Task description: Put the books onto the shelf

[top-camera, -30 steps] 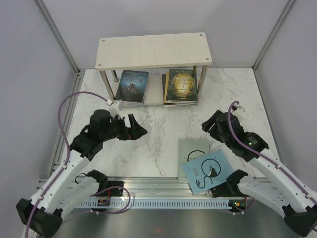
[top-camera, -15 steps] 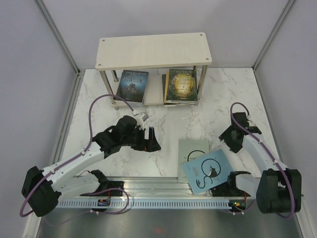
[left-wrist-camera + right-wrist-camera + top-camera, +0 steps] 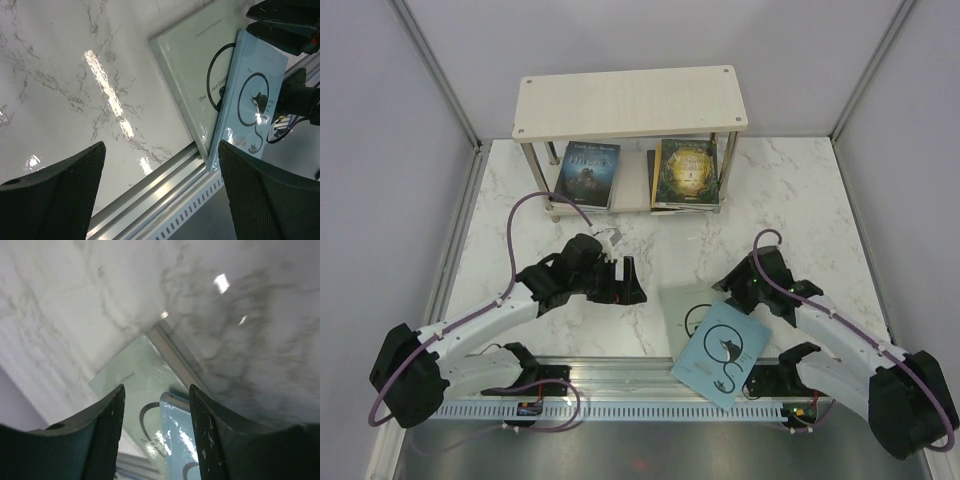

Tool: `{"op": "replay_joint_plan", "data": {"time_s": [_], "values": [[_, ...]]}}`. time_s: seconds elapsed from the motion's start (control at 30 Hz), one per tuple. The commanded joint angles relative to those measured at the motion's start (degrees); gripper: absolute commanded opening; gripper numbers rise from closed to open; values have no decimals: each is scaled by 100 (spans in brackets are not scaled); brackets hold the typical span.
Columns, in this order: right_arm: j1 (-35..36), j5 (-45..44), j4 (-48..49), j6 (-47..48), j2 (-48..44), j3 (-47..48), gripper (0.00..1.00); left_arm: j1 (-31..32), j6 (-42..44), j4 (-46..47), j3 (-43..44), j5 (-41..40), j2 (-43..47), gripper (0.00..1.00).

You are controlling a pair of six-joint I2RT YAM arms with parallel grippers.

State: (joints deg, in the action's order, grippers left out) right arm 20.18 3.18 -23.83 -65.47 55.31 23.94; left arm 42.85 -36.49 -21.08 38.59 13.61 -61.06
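A small two-tier shelf of pale cream boards on silver metal legs [image 3: 630,102] stands at the far edge of the white marble-patterned desk [image 3: 790,200]. On its lower board, a dark blue paperback with a fantasy cover [image 3: 586,172] lies flat on the left. A dark green paperback with a gold ring design [image 3: 687,172] lies on the right, on top of a small stack whose other covers are hidden. Both stick out forward from under the top board. Two more books lie near the front of the desk, well apart from the shelf. One is a thin grey paperback with a black ring on its cover [image 3: 692,303]. The other is a pale blue paperback with a black cat [image 3: 722,352], tilted and overlapping the grey one's near right part, with its lower end hanging over the aluminium rail [image 3: 620,375] at the desk's front edge. The left claw [image 3: 632,280] hovers over bare marble just left of the grey book, its fingers [image 3: 70,190] spread wide with nothing between them. The right claw [image 3: 728,288] sits low at the grey book's far right corner. In the right wrist view its fingers [image 3: 105,430] stand apart, and only the desk and the corners of the two books show through the gap, so it grips nothing.
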Motion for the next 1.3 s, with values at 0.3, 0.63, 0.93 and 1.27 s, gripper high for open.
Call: {"op": "replay_joint_plan", "data": {"time_s": [0.3, 0.63, 0.93, 1.27], "values": [[1005, -1545, -529, 456, 68, 2050, 62, 48, -236, 728, -97, 405, -530, 95], [987, -2226, -2784, 193, 138, 1544, 66, 478, -561, 1772, -220, 994, -1162, 95], [1216, -2031, -2916, -53, 567, 945, 67, 848, -710, 2371, -18, 1223, -1989, 95], [2383, -1286, -1407, -1116, 955, 383, 66, 980, -789, 2600, -53, 1223, -2314, 94]]}}
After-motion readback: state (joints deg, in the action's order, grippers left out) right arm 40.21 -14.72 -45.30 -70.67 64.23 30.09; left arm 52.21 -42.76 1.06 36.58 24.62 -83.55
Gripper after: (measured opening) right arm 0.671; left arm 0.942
